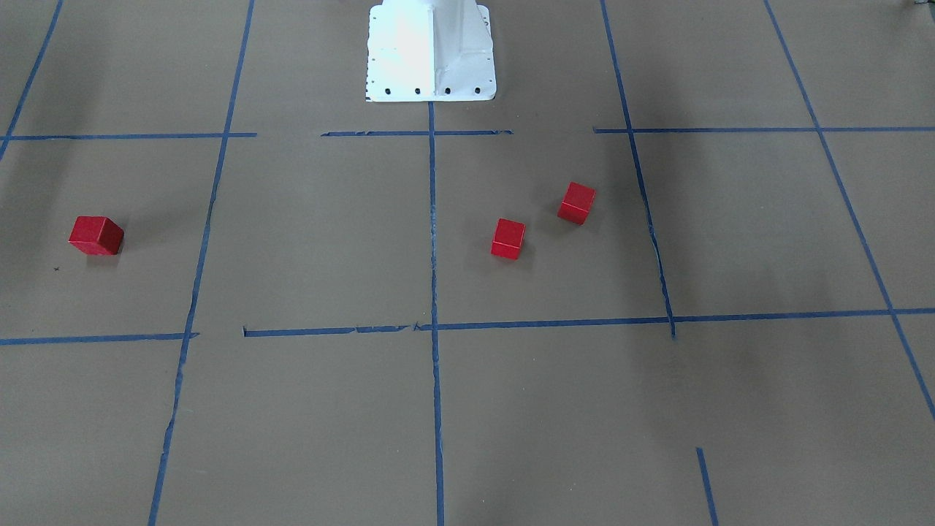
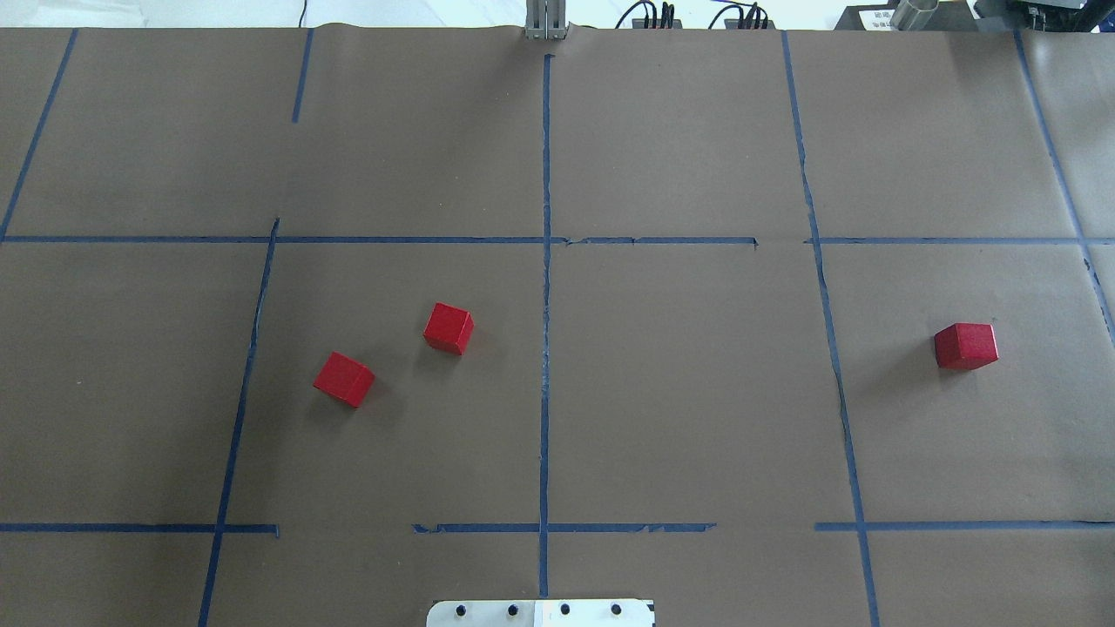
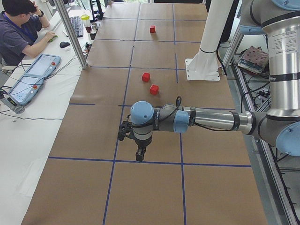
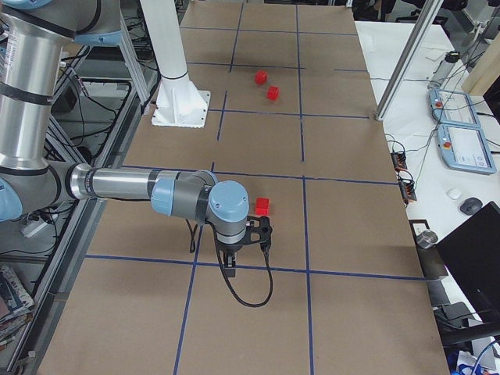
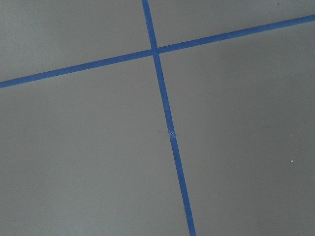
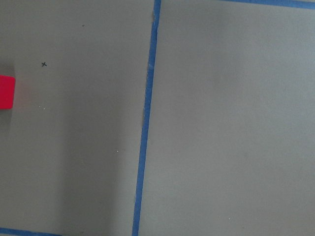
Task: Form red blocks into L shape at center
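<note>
Two red blocks [image 2: 449,328] [image 2: 344,379] lie apart in the left half of the center cell [image 2: 679,383], left of its vertical tape line. The third red block [image 2: 965,346] lies alone in the cell to the right, and its edge shows in the right wrist view [image 6: 6,92]. The left gripper [image 3: 139,152] shows only in the exterior left view, well above the table, well away from the blocks. The right gripper [image 4: 230,266] shows only in the exterior right view, near the third block [image 4: 262,206]. Both grippers are open.
The robot's white base [image 1: 431,51] stands at the table's near edge by the center cell. Blue tape lines [image 2: 545,287] grid the brown paper. An operator [image 3: 18,28] sits at a side desk with pendants and a keyboard.
</note>
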Robot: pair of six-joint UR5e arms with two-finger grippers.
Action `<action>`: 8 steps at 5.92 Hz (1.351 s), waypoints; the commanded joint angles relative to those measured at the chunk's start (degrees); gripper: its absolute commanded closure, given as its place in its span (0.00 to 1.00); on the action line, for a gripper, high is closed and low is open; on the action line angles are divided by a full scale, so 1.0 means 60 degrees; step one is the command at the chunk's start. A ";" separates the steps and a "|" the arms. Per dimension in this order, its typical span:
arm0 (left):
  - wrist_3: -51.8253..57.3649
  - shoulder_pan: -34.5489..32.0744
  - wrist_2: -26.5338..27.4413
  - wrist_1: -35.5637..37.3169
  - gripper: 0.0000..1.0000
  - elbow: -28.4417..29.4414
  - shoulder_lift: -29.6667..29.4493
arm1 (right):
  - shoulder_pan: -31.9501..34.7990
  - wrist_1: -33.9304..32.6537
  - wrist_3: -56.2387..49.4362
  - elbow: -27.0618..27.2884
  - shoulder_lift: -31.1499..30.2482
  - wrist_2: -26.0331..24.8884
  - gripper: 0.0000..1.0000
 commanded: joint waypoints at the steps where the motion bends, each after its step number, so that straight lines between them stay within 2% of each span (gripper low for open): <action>1: 0.0043 0.0000 0.0044 -0.0016 0.00 -0.0092 0.0000 | -0.0015 0.0015 0.0024 0.0000 0.0058 0.0000 0.00; 2: 0.0029 0.0014 0.0015 -0.0016 0.00 -0.0021 -0.0014 | -0.0232 0.0102 -0.0078 0.0029 0.0319 0.0014 0.00; 3: 0.0029 0.0015 0.0000 -0.0016 0.00 -0.0020 -0.0015 | -0.1148 0.1074 0.0414 -0.0058 0.0380 0.0044 0.00; 4: 0.0029 0.0015 0.0000 -0.0016 0.00 -0.0020 -0.0015 | -0.1911 0.2041 0.1783 -0.0044 0.0381 0.0058 0.00; 6: 0.0029 0.0015 0.0000 -0.0016 0.00 0.0009 -0.0015 | -0.3478 0.4877 0.6809 -0.0044 0.0381 0.0015 0.00; 7: 0.0044 0.0015 0.0000 -0.0016 0.00 0.0009 -0.0015 | -0.4559 0.6024 0.8851 -0.0044 0.0395 -0.0377 0.00; 8: 0.0029 0.0029 0.0000 -0.0016 0.00 -0.0005 -0.0015 | -0.5397 0.6427 0.9959 -0.0044 0.0395 -0.0990 0.00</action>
